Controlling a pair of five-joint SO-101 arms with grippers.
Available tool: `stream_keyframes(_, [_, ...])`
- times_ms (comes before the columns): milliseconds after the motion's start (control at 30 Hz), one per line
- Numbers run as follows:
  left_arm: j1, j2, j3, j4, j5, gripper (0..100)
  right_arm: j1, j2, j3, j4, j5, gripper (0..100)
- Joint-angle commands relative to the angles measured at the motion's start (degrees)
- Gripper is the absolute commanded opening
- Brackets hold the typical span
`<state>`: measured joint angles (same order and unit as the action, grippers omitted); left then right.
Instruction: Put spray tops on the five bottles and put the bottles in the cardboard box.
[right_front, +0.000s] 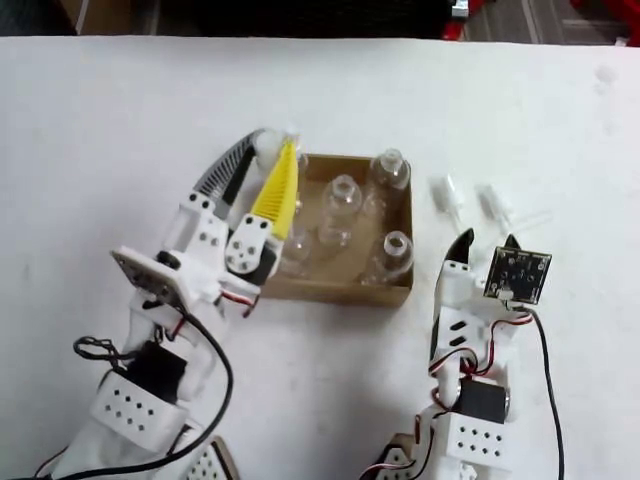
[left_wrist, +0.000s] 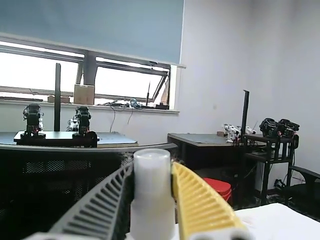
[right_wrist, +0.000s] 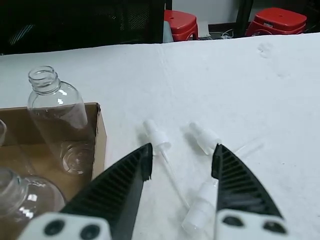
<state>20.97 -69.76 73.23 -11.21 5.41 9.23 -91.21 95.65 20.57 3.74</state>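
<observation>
Arms come up from 6 o'clock on the white table (right_front: 120, 120), one on each side of the cardboard box (right_front: 335, 288). The left arm leans toward 1 o'clock. The left gripper (right_front: 273, 148) sits above the box's 10 o'clock corner, its grey and yellow fingers (left_wrist: 200, 205) clamped on a white spray top (left_wrist: 151, 195) that stands upright between them. Inside the box at least three bottles (right_front: 342, 205) stand upright with open necks. The right arm points straight to 12 o'clock at the box's 3 o'clock side. The right gripper (right_wrist: 182, 150) hangs low over the table with its black fingers apart. Two loose spray tops (right_front: 447, 195) lie just beyond its tips toward 12 o'clock, and a third spray top (right_wrist: 199, 212) lies between the fingers.
</observation>
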Motion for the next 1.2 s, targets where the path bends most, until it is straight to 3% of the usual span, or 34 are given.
stream_keyframes(0, [-1.7, -0.9, -0.6, -1.7, -0.7, 2, -0.5, -0.3, 0.6, -1.5, 0.8, 17.3])
stream_keyframes(233, [-1.5, 1.0, -2.6, -2.0, -0.7, 2, -0.5, -0.3, 0.6, -1.5, 0.8, 17.3])
stream_keyframes(533, [0.0, 12.0, -6.0, -8.5, -0.5, 2, -0.2, -0.3, 0.6, -1.5, 0.8, 17.3])
stream_keyframes(1167, [2.4, 10.7, 6.2, -9.0, -0.7, 2, -0.4, -0.3, 0.6, -1.5, 0.8, 17.3])
